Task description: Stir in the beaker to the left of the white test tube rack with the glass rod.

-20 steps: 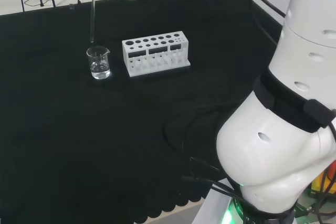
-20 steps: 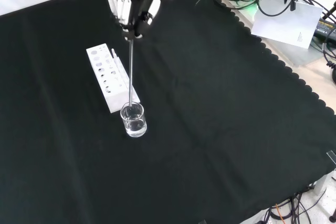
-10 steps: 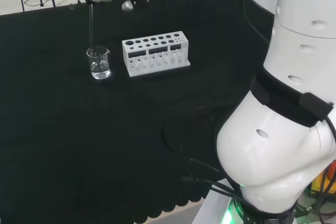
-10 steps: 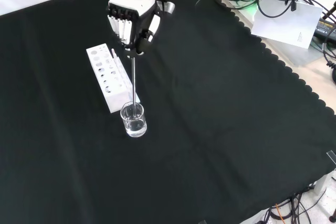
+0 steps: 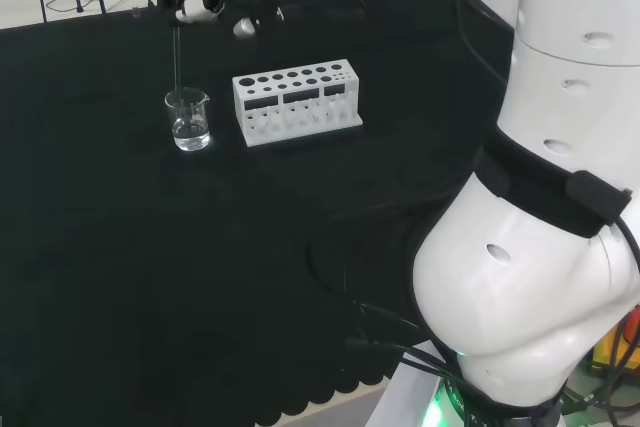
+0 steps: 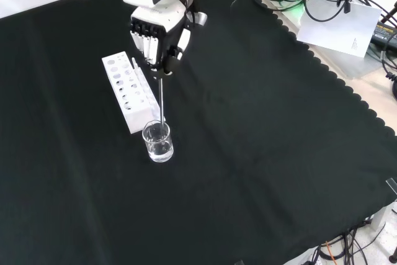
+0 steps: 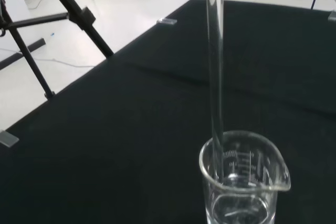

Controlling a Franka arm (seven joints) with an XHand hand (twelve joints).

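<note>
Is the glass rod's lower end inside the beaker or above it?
Inside: the glass rod passes below the rim of the beaker.

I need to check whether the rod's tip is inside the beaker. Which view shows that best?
The wrist view: the glass rod passes down inside the beaker rim, close up. The front view shows the rod entering the beaker; in the head view it's thin and faint.
</note>
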